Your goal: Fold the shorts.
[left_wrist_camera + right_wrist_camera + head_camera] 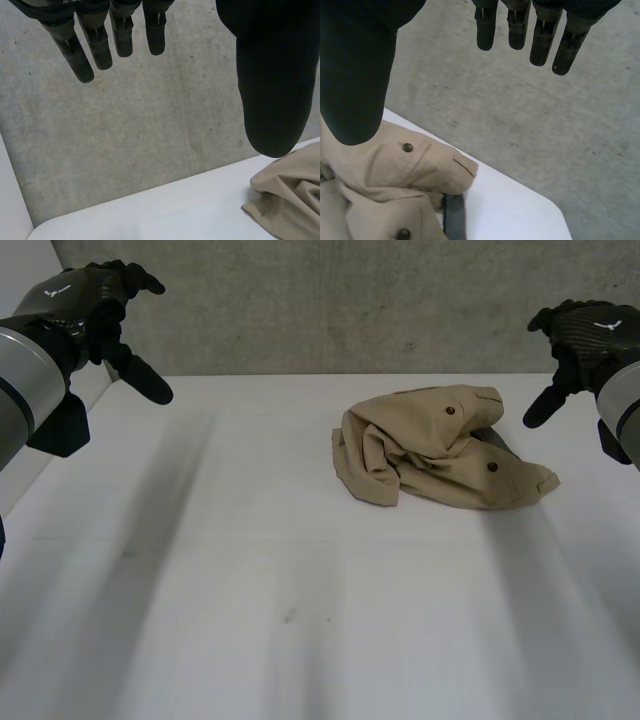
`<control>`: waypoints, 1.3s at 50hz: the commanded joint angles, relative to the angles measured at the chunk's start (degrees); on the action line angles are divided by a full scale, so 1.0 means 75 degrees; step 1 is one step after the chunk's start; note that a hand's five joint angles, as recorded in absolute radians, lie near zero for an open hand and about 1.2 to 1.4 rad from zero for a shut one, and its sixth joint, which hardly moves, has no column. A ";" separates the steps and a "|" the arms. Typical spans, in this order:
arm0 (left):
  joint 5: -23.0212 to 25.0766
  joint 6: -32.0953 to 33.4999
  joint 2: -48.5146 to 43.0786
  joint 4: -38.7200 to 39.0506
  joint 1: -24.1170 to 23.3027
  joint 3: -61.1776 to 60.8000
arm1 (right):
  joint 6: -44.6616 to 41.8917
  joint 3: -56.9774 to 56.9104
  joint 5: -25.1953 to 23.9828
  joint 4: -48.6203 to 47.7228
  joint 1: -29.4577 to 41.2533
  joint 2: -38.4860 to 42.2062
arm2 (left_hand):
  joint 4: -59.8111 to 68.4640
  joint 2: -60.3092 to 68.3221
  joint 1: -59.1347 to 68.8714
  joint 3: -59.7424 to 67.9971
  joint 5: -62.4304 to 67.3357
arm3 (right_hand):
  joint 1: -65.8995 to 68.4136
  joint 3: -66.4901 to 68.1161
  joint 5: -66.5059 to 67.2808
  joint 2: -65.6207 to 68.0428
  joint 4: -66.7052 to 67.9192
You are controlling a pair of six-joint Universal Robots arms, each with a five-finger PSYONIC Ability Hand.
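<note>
Head view: the shorts [440, 450] lie crumpled right of centre on the table [250, 590]. We hold the left hand [95, 310] upper left and the right hand [580, 335] upper right, fingers [85, 65] straight and empty, likely poised to reach in.

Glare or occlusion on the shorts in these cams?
Head view: no glare, crumpled tan cloth shorts evenly lit on the white table. Left wrist view: thumb of the black left hand borders them. Right wrist view: thumb of the black right hand overlaps them.

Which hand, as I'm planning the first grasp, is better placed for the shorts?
Right hand: the crumpled tan shorts lie on its side of the white table, close by; the left hand hovers far off.
</note>
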 commanded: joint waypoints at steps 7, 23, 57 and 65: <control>0.0012 0.0018 0.0006 0.0353 -0.0037 -0.0280 | -0.2369 -0.0218 -0.3220 0.0322 0.0097 0.1405 | -0.0219 -0.0168 -0.0295 -0.0276 -0.0113 | -0.0241 -0.0304 -0.0541 -0.0362 -0.0473; 0.0001 0.0053 -0.0158 0.0833 -0.0060 -0.0515 | -0.3050 -0.3041 -0.2026 -0.3557 0.0109 0.5037 | -0.0197 -0.0145 -0.0273 -0.0254 -0.0090 | -0.0241 -0.0304 -0.0541 -0.0362 -0.0473; 0.0024 0.0053 -0.0229 0.0962 -0.0072 -0.0527 | -0.3647 -0.0129 -0.3197 -0.2222 0.0448 0.1820 | -0.0219 -0.0167 -0.0295 -0.0276 -0.0113 | 0.9093 0.9030 0.8792 0.8972 0.8860; 0.0024 0.0053 -0.0194 0.0951 -0.0095 -0.0538 | -0.4397 0.2674 -0.3983 -0.1157 0.1433 -0.0221 | -0.0219 -0.0168 -0.0295 -0.0276 -0.0113 | 0.9093 0.9030 0.8792 0.8972 0.8860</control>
